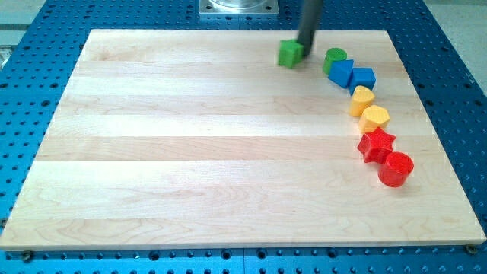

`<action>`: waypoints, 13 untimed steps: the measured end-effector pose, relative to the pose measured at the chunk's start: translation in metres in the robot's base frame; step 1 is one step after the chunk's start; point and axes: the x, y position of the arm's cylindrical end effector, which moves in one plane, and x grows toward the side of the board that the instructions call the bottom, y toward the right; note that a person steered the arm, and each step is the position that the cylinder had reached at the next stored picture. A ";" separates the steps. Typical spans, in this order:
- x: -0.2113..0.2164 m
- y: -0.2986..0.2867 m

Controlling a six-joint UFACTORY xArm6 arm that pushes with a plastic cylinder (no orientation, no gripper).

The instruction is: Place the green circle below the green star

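The green circle is a green cylinder near the view's top right, touching a blue block. The green star sits to its left near the board's top edge; its star shape is hard to make out. My tip rests right beside the green star's right side, between the star and the green circle. The rod rises out of the view's top.
A curved row of blocks runs down the right: two blue blocks, a yellow heart-like block, a yellow hexagon, a red star, a red cylinder. The wooden board lies on a blue perforated table.
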 end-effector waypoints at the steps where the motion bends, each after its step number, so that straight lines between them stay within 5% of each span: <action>1: 0.001 -0.045; 2: 0.001 -0.070; 4: -0.057 0.155; 5: -0.041 0.221; 7: 0.027 0.140; 11: 0.076 -0.046; 13: 0.208 -0.046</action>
